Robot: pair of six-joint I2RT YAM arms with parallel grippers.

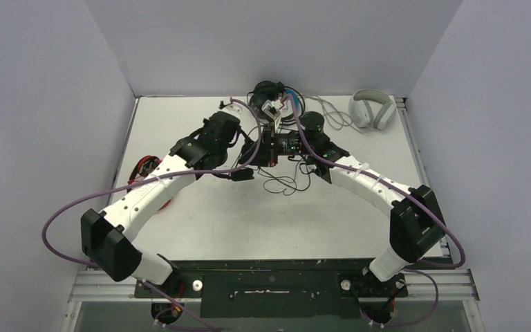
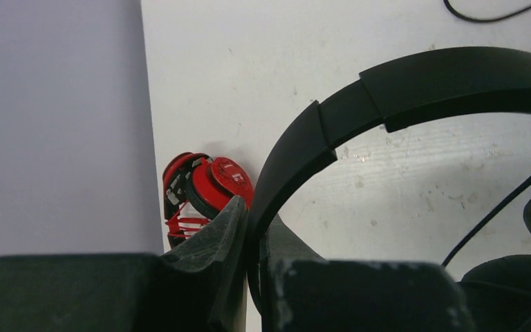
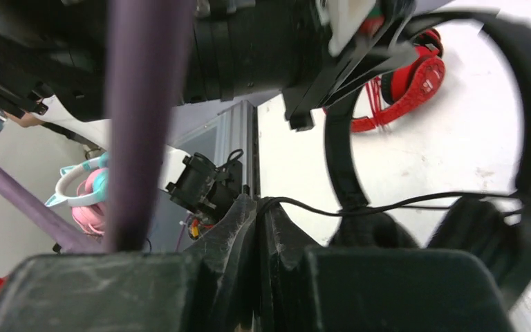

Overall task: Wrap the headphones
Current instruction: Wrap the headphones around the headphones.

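Observation:
My left gripper (image 2: 257, 232) is shut on the headband of the small all-black headset (image 2: 422, 83), held above the table. My right gripper (image 3: 263, 207) is shut on that headset's thin black cable (image 3: 415, 202), which runs slack to its ear pads (image 3: 377, 232). From above, both grippers meet at mid-table, left (image 1: 251, 160) and right (image 1: 285, 146), and slack cable (image 1: 285, 184) lies looped on the table below them. The red-and-black headset (image 1: 145, 168) lies by the left wall. The white-grey headset (image 1: 372, 109) lies back right. The black-with-blue headset (image 1: 276, 97) sits at the back.
The red-and-black headset also shows in the left wrist view (image 2: 211, 187) against the wall, and in the right wrist view (image 3: 408, 76). Purple arm cables (image 1: 304, 142) cross over the middle. A pink-and-teal headset (image 3: 83, 194) lies off the table beyond its metal edge rail (image 3: 238, 138).

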